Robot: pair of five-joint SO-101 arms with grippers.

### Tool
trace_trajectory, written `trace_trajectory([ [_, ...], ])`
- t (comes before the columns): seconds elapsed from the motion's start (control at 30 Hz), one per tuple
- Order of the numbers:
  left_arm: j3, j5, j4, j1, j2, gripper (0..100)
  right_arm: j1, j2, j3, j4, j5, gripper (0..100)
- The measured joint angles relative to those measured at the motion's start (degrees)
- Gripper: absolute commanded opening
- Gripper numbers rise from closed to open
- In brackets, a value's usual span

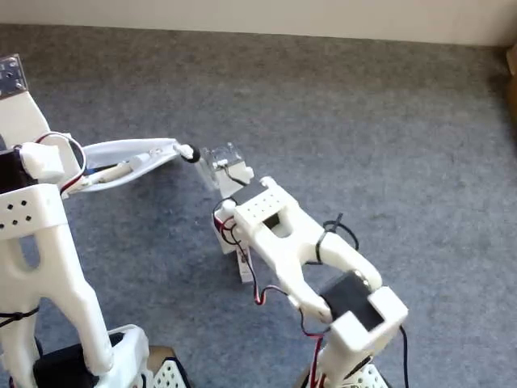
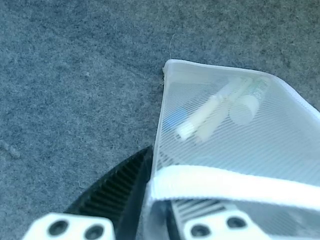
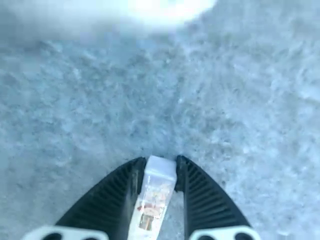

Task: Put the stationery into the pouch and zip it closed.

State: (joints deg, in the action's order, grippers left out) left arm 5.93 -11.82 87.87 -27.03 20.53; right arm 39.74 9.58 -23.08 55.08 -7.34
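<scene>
Right claw (image 3: 160, 169): I read both black jaws closed on a small white labelled stick (image 3: 152, 200). The stick sits between the jaws with its end just past the tips. Beyond the tips lies the grey surface (image 3: 225, 100).

Left claw (image 2: 159, 167): I see the jaws clamped on the edge of the translucent pouch (image 2: 240, 145), close to its white band (image 2: 225, 185). Ahead of this claw the pouch extends outward, with pens (image 2: 210, 112) lying inside it. In the high view the pouch (image 1: 133, 162) reaches from the left claw toward the right arm. Its black zip pull (image 1: 190, 153) is at the far end.
</scene>
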Motion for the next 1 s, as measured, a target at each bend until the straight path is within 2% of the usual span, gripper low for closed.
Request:
trace_trajectory([
  [0.17,0.0,0.0,0.0,0.0,0.0,1,0.0,1.8,2.9,2.4,-0.5,5.7],
  [0.33,0.0,0.0,0.0,0.0,0.0,1,0.0,2.7,6.6,10.0,-2.9,14.1],
  [0.43,0.0,0.0,0.0,0.0,0.0,1,0.0,2.7,7.1,11.5,-5.5,14.1],
  [0.73,0.0,0.0,0.0,0.0,0.0,1,0.0,2.7,7.2,12.0,-6.6,14.1],
  [1.0,0.0,0.0,0.0,0.0,0.0,1,0.7,2.7,7.2,12.0,-6.6,4.6],
])
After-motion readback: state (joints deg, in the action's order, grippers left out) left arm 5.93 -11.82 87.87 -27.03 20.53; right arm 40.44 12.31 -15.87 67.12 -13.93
